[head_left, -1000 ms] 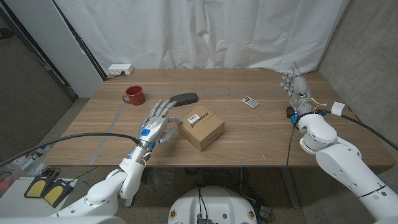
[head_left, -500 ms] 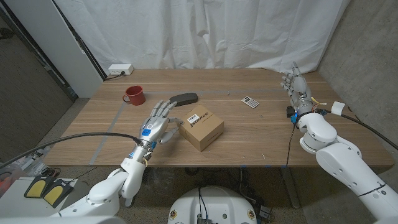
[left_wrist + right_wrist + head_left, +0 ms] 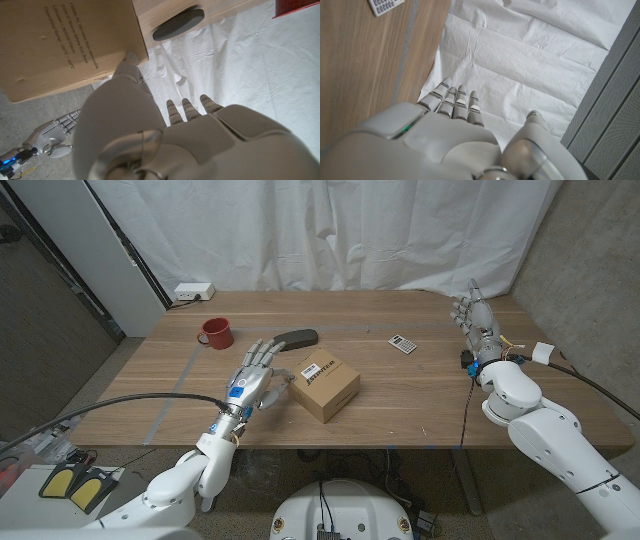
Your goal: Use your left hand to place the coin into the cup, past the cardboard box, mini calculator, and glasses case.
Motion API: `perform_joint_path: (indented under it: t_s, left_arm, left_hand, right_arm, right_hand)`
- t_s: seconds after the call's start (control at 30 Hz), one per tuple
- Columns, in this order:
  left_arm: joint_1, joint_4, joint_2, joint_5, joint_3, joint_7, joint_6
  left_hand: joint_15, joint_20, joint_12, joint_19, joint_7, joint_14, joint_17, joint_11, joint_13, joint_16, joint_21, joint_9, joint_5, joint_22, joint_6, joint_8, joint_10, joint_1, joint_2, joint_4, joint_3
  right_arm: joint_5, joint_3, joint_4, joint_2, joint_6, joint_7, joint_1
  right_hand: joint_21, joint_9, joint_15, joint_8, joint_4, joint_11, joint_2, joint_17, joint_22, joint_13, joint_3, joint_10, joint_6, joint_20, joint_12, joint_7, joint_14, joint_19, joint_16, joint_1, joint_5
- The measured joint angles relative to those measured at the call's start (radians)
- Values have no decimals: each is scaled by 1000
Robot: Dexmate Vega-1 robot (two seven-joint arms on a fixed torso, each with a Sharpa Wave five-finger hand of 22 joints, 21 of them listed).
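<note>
A wooden table [image 3: 420,395] holds a cardboard box [image 3: 326,384] near its front. The left hand [image 3: 255,377] hovers just left of the box, fingers spread, holding nothing; its thumb seems to touch the box. The coin is too small to make out. A red cup [image 3: 214,333] sits far left, a dark glasses case [image 3: 293,338] beside it, a mini calculator [image 3: 402,344] further right. The right hand [image 3: 473,315] stands open at the right edge.

One red cup [image 3: 214,332] sits on the one wooden table [image 3: 420,395]; one cardboard box [image 3: 325,384]; one dark glasses case [image 3: 296,337]; one little calculator [image 3: 402,344]; one white power strip [image 3: 193,292] at the far corner; two robot hands, the left hand [image 3: 256,378] and the right hand [image 3: 474,315]; two yellow pedals [image 3: 78,484] on a white stand.
</note>
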Motion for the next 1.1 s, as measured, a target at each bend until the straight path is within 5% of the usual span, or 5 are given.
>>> perform_joint_path:
  t_s: [0.43, 1.1]
  left_arm:
    - [-16, 19, -17, 2, 12, 31, -22]
    - [-16, 41, -39, -13, 15, 87, -50]
  left_hand:
    - [0, 0, 8, 0, -2, 25, 0, -12, 0, 8, 0, 2, 0, 0, 42, 44, 30, 8, 6, -2, -2]
    - [-5, -3, 16, 15, 30, 65, 9, -18, 0, 23, 7, 36, 0, 0, 106, 93, 82, 23, -10, -8, -8]
  right_arm:
    - [0, 8, -3, -1, 9, 1, -9]
    - [-4, 15, -23, -7, 4, 1, -17]
  right_hand:
    - [0, 0, 0, 0, -4, 0, 0, 0, 0, 0, -4, 0, 0, 0, 0, 0, 0, 0, 0, 0, 0]
    - [-4, 0, 0, 0, -4, 0, 0, 0, 0, 0, -4, 0, 0, 0, 0, 0, 0, 0, 0, 0, 0]
